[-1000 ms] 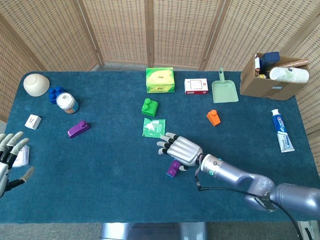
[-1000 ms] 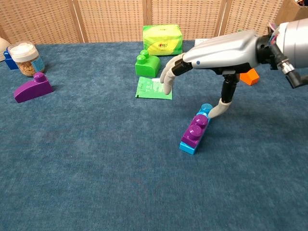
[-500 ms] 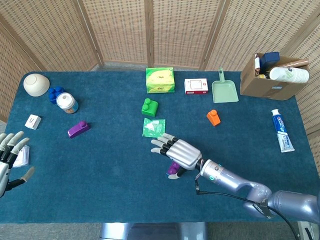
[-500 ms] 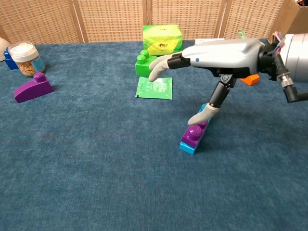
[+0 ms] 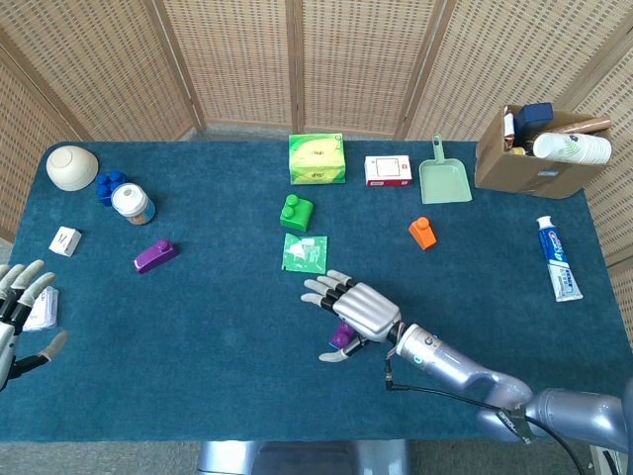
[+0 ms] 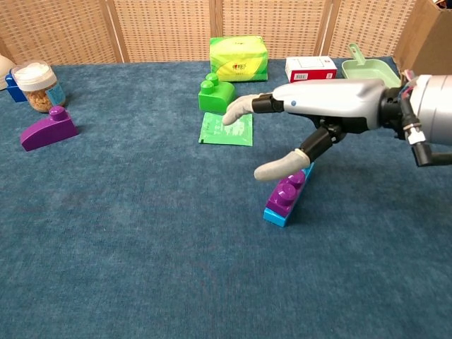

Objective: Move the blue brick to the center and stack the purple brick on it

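Chest view shows, near the middle of the blue cloth table [image 6: 127, 268], a purple brick [image 6: 287, 189] seated on top of a blue brick [image 6: 277, 214], of which both ends show. The right hand [image 6: 311, 116] hovers just above this stack, fingers spread and holding nothing; its thumb reaches out to the left over the purple brick without clearly touching it. From this low angle the stacking is plain.

Head view, looking down, has the right hand [image 5: 358, 309] covering most of the stack, so only a small patch of the purple brick [image 5: 342, 335] shows and the blue one is hidden. This view alone shows the left hand [image 5: 18, 312] at the table's left edge, fingers apart and empty, beside a small white card [image 5: 42, 309].

Also only from above: a toothpaste tube [image 5: 559, 259] and, in full, a cardboard box [image 5: 539, 158] of items at the right and a white bowl [image 5: 72, 166] at the far left.

Both views show a second purple brick [image 6: 48, 129], a green brick [image 6: 215, 94], a green packet [image 6: 227, 128], a green box [image 6: 239, 58] and a red-and-white box [image 6: 311, 69]. Their printing is too small to read.
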